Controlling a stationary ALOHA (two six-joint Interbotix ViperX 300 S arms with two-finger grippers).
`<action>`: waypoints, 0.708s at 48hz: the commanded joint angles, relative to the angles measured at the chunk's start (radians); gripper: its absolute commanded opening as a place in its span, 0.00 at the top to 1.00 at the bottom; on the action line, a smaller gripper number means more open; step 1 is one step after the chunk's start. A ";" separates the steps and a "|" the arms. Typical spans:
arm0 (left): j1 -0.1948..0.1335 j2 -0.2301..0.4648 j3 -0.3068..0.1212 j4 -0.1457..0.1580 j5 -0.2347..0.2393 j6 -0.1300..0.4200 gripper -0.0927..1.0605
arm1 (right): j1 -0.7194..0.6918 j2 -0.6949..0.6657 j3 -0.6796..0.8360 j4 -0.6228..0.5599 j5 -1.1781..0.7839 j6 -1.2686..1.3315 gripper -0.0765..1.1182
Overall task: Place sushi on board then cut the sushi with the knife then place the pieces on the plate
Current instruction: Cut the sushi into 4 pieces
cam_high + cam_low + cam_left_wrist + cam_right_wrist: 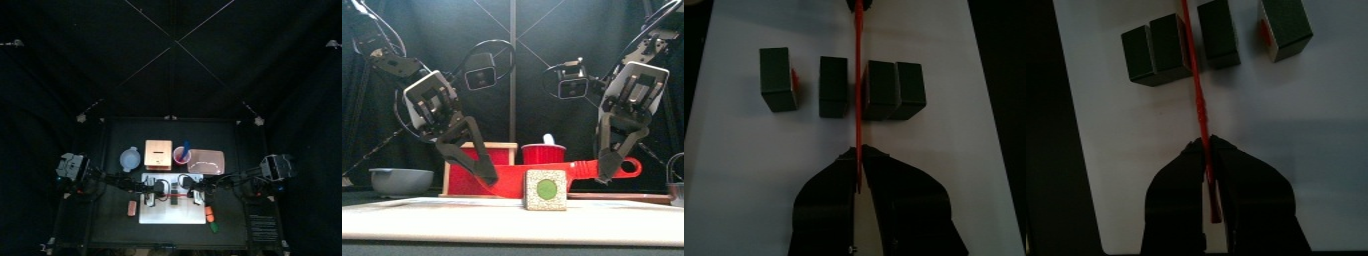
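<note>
- Blade line shows from the wrists: the red knife [858,70] runs edge-on across the white cutting board [731,150]. It passes between the second and third of four dark green sushi blocks [834,85].
- Left wrist view: one end block stands apart from its neighbour, and the two beyond the blade touch each other.
- Front view alone gives height: the knife is level and low over the board. One block sits end-on at about the blade's height, with a pale rim and a green centre. Contact cannot be told.
- Left gripper [858,152] is clamped on one end of the knife, and right gripper [1204,145] is clamped on the other.
- Both arms slope down and inward from their own sides, and the claws face each other over the board.
- Top view: the pink tray [210,158] lies behind the board, apart from the blocks.
</note>
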 commanded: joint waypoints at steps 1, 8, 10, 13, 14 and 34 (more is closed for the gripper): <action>-0.006 -0.021 -0.021 0.000 -0.002 0.003 0.48 | -0.003 -0.020 -0.021 -0.002 -0.002 0.002 0.64; -0.006 -0.048 -0.025 0.002 -0.002 0.005 0.48 | -0.005 -0.043 -0.031 -0.006 0.006 0.002 0.64; -0.003 -0.057 -0.025 0.002 -0.002 0.006 0.48 | -0.005 -0.052 -0.034 -0.011 0.008 0.002 0.64; 0.000 -0.072 -0.025 0.003 -0.008 0.006 0.48 | -0.006 -0.067 -0.040 -0.015 0.008 0.002 0.64; 0.000 -0.075 -0.026 0.003 -0.009 0.006 0.48 | -0.006 -0.072 -0.041 -0.017 0.008 0.002 0.64; -0.032 -0.137 -0.021 0.038 -0.017 0.005 0.48 | 0.002 -0.144 -0.041 -0.017 0.006 0.005 0.64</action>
